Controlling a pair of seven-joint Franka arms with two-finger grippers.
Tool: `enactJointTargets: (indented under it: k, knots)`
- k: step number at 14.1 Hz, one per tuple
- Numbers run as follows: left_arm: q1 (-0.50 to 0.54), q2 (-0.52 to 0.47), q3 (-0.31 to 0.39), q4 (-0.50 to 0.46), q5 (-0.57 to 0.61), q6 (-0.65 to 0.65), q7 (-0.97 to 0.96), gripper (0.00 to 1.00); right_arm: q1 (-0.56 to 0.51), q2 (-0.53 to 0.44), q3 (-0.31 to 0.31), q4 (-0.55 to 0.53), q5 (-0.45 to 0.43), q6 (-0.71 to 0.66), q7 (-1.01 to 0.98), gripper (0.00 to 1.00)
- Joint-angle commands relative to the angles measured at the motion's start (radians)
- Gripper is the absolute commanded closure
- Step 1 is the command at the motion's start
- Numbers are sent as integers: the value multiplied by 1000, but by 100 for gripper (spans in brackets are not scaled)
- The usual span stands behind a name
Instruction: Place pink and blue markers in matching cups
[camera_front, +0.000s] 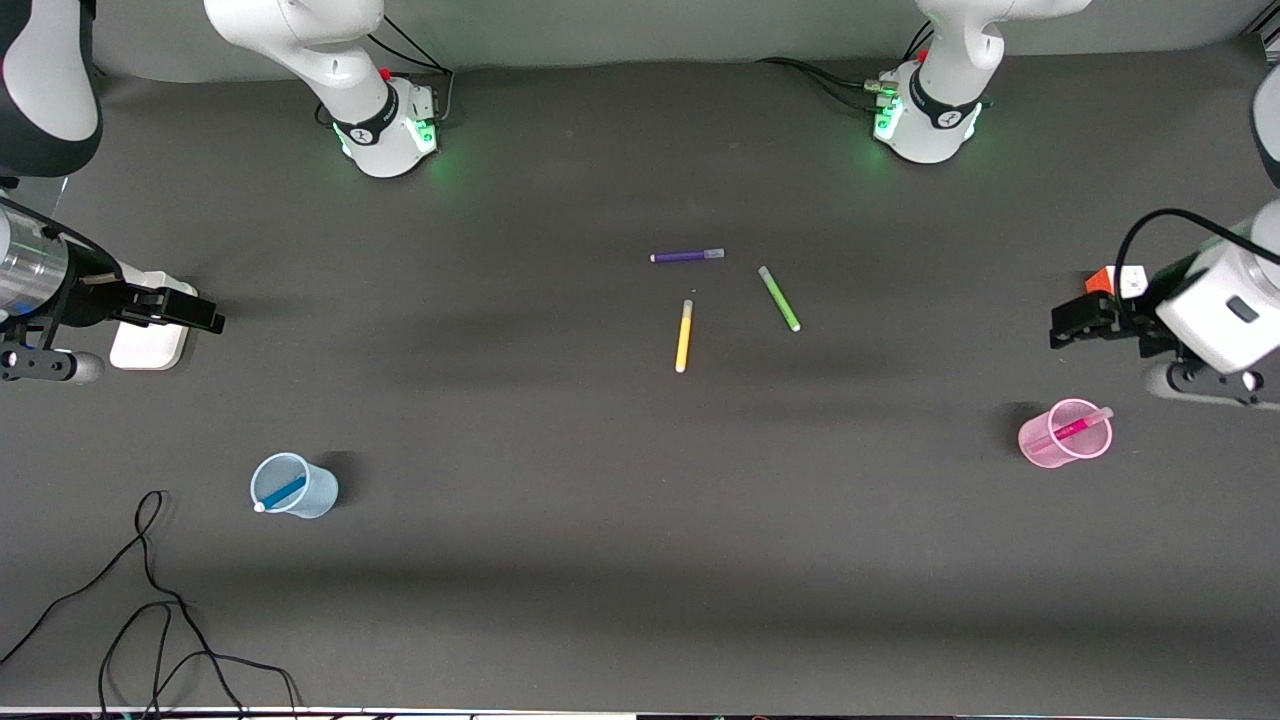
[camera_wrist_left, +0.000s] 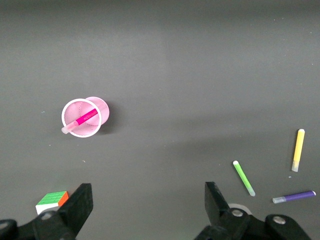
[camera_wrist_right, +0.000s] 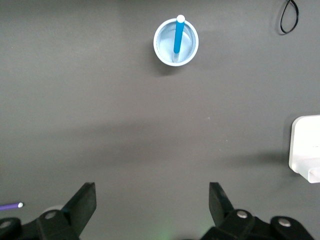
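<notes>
Look at the cups first. The blue marker (camera_front: 285, 491) stands in the blue cup (camera_front: 318, 492), which sits near the front camera toward the right arm's end of the table. The pink marker (camera_front: 1071, 430) leans in the pink cup (camera_front: 1040, 447), toward the left arm's end. So both markers look to be in the cups that match them, and the job seems done.

Your right gripper (camera_front: 205, 315) is up in the air at its own end of the table, over a white block (camera_front: 150, 345). Its fingers are spread wide and hold nothing. Your left gripper (camera_front: 1062, 328) is up at the other end, over a small color cube (camera_wrist_left: 52, 201) and near the pink cup. Its fingers are spread wide too, and they are empty.

Three more markers lie in the middle of the table: purple (camera_front: 687, 256), green (camera_front: 779, 298) and yellow (camera_front: 684, 336). They are not part of your job, so leave them be.

I think nothing is left to pick up. Your next move should just be to keep both arms clear of the cups, so you do not bump one and tip it over.
</notes>
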Motion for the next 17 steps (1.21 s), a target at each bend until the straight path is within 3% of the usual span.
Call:
enactJointTargets:
  k: [1,6,10,13,17]
  knots:
    - [-9,-129,5,-180,17,80,-14,0,6,-175,16,-210,-14,112,28,0]
    - [-10,-124,-12,-97,61,84,-26,0,13,-244,15,-231,-15,115,30,0]
    - [7,-136,-3,-10,52,-12,-20,0,15,-185,18,-197,-9,131,30,0]
    - [7,-132,2,0,46,-123,-31,0,59,-152,21,-175,-14,131,40,0]
    - [7,-132,2,0,52,-118,-33,0,82,-108,26,-138,-17,128,80,0]
